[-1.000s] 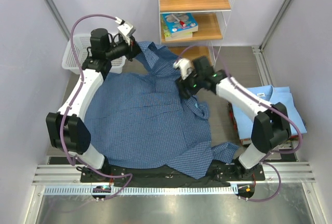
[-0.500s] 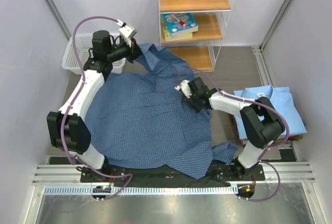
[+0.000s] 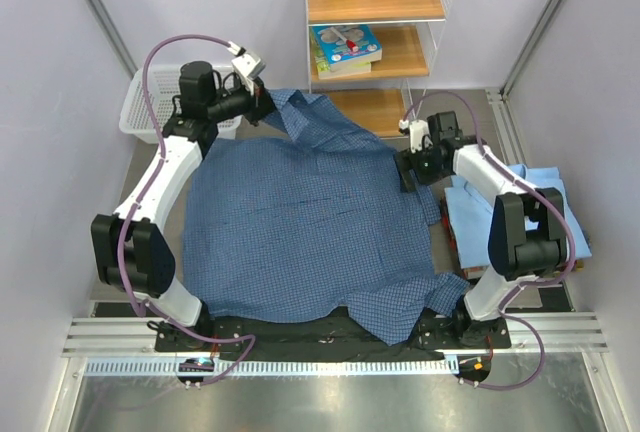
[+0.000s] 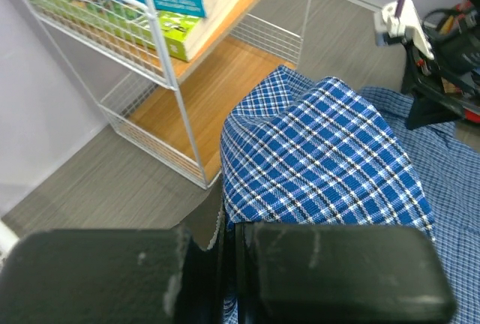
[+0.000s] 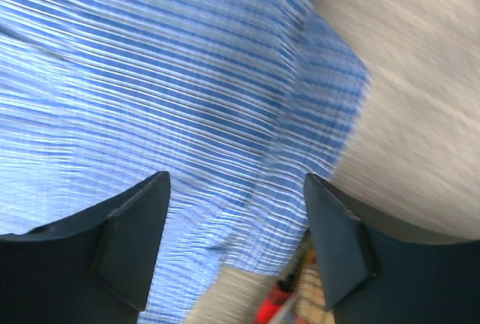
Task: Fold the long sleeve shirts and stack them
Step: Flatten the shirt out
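**Checked Shirt Spread Out, First Fold Pending**

The dark blue checked shirt [image 3: 300,222] lies opened out across the surface [image 3: 138,164], front up and loosely wrinkled. The left gripper [image 3: 258,102] is clenched on a peak of cloth at the shirt's far end and holds it raised high (the left wrist view shows the check pinched between shut fingers). The right gripper [image 3: 408,167] hangs at the shirt's right margin with its jaws apart and nothing between them. Its wrist view is blurred, so contact with the cloth cannot be judged. The light blue shirt [image 3: 540,187] rests folded at the right side of the surface, partly hidden behind the right arm [image 3: 490,187].

Judged step: flattening the second shirt, with folding not yet begun. The next move probably calls for the right gripper to close on the right edge, so that both arms can tension the garment evenly before a side is turned inward.
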Robot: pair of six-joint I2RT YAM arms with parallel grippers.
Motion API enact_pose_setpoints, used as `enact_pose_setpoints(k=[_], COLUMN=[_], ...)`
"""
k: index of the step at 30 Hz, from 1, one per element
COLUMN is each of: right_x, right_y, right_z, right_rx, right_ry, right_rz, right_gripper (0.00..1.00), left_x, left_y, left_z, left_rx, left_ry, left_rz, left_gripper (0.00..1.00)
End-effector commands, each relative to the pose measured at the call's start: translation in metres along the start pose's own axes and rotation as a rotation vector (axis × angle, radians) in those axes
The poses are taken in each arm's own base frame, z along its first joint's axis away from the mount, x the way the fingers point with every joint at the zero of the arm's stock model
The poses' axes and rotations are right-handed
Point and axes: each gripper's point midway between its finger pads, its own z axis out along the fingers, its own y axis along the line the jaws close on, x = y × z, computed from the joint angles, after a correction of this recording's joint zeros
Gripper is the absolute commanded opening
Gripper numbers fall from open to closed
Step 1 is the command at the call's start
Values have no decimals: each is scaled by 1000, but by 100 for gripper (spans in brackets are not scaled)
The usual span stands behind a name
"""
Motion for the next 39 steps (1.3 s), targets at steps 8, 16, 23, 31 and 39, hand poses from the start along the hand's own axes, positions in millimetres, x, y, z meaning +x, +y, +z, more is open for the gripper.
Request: enact_pose_setpoints(k=[8, 16, 23, 31, 39], right_x=[-200, -246, -240, -242, -262], right_y=[49, 121, 163, 172, 158], right_z=[-137, -168, -167, -149, -157], right_rx=[-237, -405, -459, -435, -337], right_ry=[-781, -895, -889, -874, -894], right_rz=[-284, -489, -627, -717, -638], right_gripper=[99, 100, 100, 98, 1], left_x=[-9, -13, -16, -20, -3], left_y=[-66, -75, -80, -91, -74], left_z=[12, 32, 37, 37, 16], left_rx=[237, 258, 270, 317, 259], left_ry=[-14, -4, -3, -12, 59], left_rz=[140, 140, 132, 94, 79], left_gripper=[0, 0, 0, 0, 31])
